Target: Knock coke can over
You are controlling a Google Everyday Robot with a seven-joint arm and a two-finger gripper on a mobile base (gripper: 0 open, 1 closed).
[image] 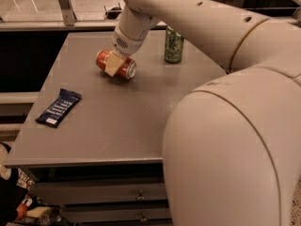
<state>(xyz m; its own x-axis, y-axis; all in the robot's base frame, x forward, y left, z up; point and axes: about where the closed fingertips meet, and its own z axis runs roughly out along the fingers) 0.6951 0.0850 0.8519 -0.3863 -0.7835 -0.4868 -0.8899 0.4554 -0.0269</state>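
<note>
The gripper (113, 65) is at the far-left part of the table (122, 117), and the coke can (125, 69) sits directly inside it, so there is no gap between the 2 to close. 1 pale finger (112, 64) crosses the near face of the can at about mid-length. The other finger is hidden behind the can, so the pincer reads as clamped across its body. The can's long axis runs from 10 o'clock to 4 o'clock across the tabletop, roughly square to the finger that crosses it. The wrist comes down onto it from 1 o'clock. There is only 1 arm, so which is nearer does not arise. The can lies on its side, low against the grey surface and seemingly resting on it, though actual contact under it cannot be confirmed. Its silver end faces 4 o'clock, and its red wall shows on both sides of the finger. Its script is not readable from here, and no dent is visible. The green can (173, 45) stands upright well apart at 2 o'clock from it. A blue packet (59, 107) lies flat near the table's left edge at 8 o'clock. By this lie the tipping looks essentially done, and what is left turns on letting go without rolling the can toward the left edge.
</note>
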